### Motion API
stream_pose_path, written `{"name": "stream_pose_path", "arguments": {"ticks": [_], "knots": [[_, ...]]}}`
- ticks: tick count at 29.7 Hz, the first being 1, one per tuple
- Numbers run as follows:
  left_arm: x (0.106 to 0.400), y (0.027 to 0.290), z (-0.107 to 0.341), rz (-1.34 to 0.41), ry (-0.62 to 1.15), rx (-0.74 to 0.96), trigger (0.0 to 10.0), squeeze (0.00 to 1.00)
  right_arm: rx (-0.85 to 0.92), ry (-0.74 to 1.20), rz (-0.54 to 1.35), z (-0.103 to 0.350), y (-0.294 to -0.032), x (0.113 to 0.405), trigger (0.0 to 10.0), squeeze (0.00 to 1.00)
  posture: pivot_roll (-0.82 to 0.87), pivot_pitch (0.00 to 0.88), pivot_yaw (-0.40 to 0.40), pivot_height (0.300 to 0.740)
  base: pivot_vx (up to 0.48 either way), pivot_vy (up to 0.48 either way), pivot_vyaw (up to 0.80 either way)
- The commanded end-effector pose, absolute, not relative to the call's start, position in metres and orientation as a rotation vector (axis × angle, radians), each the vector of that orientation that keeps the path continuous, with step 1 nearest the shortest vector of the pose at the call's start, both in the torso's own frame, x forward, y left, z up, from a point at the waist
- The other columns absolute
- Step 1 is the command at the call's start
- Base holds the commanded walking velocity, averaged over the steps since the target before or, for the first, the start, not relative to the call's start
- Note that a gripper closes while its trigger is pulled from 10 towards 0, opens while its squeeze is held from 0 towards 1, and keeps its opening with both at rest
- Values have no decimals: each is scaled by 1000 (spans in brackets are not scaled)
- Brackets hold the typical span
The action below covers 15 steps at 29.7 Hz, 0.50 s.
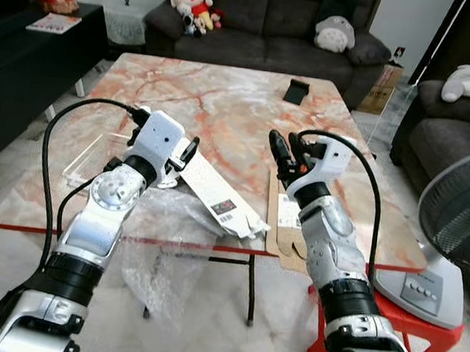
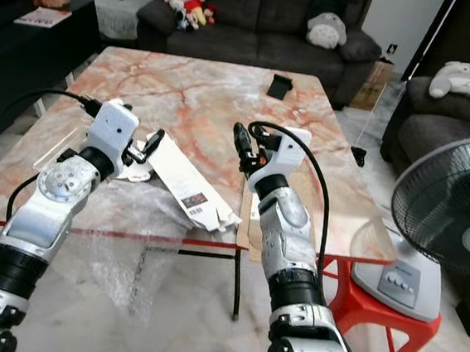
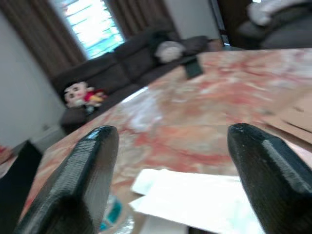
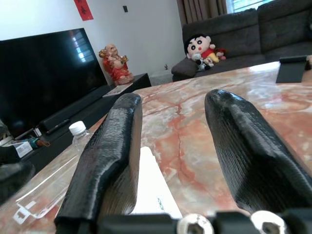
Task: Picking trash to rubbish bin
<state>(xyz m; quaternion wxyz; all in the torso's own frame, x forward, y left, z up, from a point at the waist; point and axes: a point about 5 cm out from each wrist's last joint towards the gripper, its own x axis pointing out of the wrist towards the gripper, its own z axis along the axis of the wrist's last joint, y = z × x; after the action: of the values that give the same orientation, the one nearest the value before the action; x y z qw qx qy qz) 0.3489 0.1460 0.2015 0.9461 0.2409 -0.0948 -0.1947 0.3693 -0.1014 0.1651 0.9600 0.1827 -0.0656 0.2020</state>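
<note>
A long white flat package (image 1: 216,195) lies on the marble table (image 1: 226,100) near its front edge, beside a brown cardboard piece (image 1: 283,224). Crumpled clear plastic wrap (image 1: 161,248) hangs over the front edge. Another clear plastic sheet (image 1: 87,160) lies at the table's left. My left gripper (image 1: 189,153) hovers open high above the left end of the white package (image 3: 195,200). My right gripper (image 1: 284,147) is open over the table, high above the cardboard's far end, with nothing between its fingers. In the right wrist view the white package (image 4: 153,190) lies ahead of the right gripper (image 4: 175,100).
A small black object (image 1: 296,90) stands at the table's far side. A standing fan (image 1: 464,215) and a red stool (image 1: 388,315) are at the right. A black TV cabinet (image 1: 21,64) runs along the left, and a dark sofa (image 1: 266,21) with plush toys is behind.
</note>
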Motion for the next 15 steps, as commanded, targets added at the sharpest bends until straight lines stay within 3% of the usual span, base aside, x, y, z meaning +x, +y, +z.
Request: {"name": "stream_pose_path", "arguments": {"ticks": [1, 5, 14, 15], "knots": [[350, 145, 201, -433, -163, 535, 10000, 1000, 369, -144, 418, 169, -102, 369, 10000, 0, 16, 13, -82, 740, 0, 0, 0], [356, 157, 189, -416, -32, 625, 10000, 1000, 370, -140, 422, 169, -101, 369, 10000, 0, 16, 15, -85, 740, 0, 0, 0], [364, 161, 183, -351, 35, 691, 10000, 1000, 370, -129, 427, 167, -101, 369, 10000, 0, 15, 15, -85, 740, 0, 0, 0], [366, 158, 184, -361, 7, 653, 10000, 0, 370, -128, 429, 167, -101, 369, 10000, 0, 15, 15, -85, 740, 0, 0, 0]]}}
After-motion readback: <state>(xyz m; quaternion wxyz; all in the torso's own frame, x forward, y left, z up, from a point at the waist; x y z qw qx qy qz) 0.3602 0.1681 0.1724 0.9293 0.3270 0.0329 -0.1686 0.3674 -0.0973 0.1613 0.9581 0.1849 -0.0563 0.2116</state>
